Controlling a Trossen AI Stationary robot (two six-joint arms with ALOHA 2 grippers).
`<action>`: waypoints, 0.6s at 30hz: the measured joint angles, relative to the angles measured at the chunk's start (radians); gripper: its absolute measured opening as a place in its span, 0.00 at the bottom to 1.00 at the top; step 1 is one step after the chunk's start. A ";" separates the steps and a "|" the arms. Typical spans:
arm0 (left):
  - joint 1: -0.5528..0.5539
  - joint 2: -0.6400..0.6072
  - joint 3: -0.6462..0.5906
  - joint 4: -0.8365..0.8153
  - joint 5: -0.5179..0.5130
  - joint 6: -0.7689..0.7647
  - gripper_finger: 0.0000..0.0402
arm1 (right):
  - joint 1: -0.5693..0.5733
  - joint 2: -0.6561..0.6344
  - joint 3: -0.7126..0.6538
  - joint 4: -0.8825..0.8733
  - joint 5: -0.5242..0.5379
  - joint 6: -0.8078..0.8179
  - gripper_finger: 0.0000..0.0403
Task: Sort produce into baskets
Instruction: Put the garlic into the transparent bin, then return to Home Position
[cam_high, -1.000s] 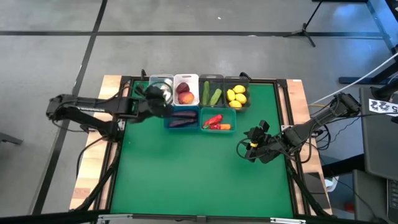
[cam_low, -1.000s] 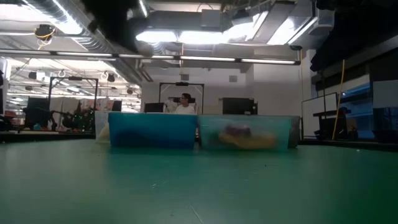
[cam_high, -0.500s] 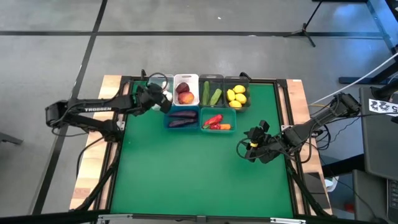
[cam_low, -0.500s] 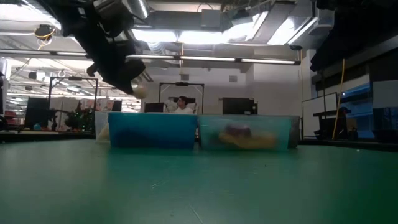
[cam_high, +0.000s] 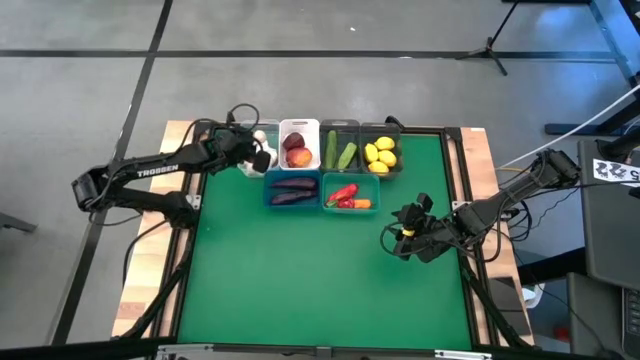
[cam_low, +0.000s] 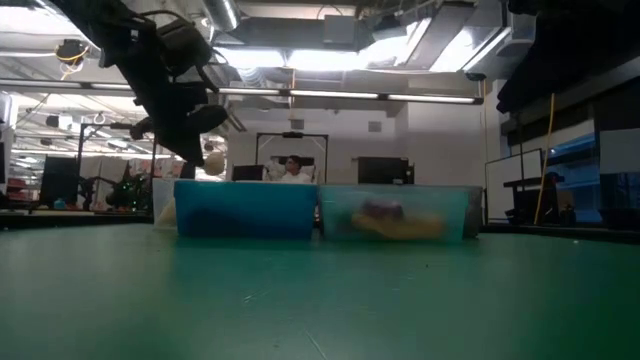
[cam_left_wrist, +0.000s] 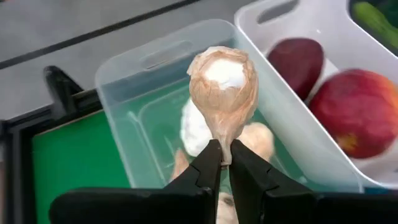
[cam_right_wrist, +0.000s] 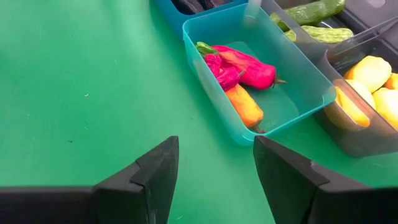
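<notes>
Six baskets (cam_high: 299, 143) (two peaches (cam_high: 296, 150), two cucumbers (cam_high: 339, 151)).

Six bins sit in two rows at the table's (cam_high: 300, 280) far edge. Back row, left to right: clear bin (cam_high: 254, 130), white bin (cam_high: 299, 125), cucumber bin (cam_high: 340, 128), lemon bin (cam_high: 381, 128). Front row: eggplant bin (cam_high: 293, 203) before the white one, pepper bin (cam_high: 348, 208) just right of it. My left gripper (cam_left_wrist: 225, 163) hangs above the clear bin w/ a garlic (cam_left_wrist: 224, 87) pinched by its stem; more garlic (cam_left_wrist: 198, 127) lies in that bin below. Peaches (cam_left_wrist: 360, 112) in the white bin, right beside. My right gripper (cam_high: 400, 238) is near the table's right side, well apart from the bins, fingers spread, facing the pepper bin. Orange pepper lies next to the red peppers (cam_right_wrist: 239, 65).
</notes>
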 joint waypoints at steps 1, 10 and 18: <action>0.001 0.000 0.000 0.000 0.012 0.010 0.06 | 0.000 0.000 0.000 0.002 0.000 -0.002 0.52; -0.035 0.000 0.000 0.001 0.019 0.035 0.24 | 0.000 0.000 0.000 0.003 -0.006 -0.003 0.52; -0.075 -0.003 0.000 0.013 0.084 -0.025 0.42 | 0.000 0.000 0.000 0.008 0.006 -0.044 0.52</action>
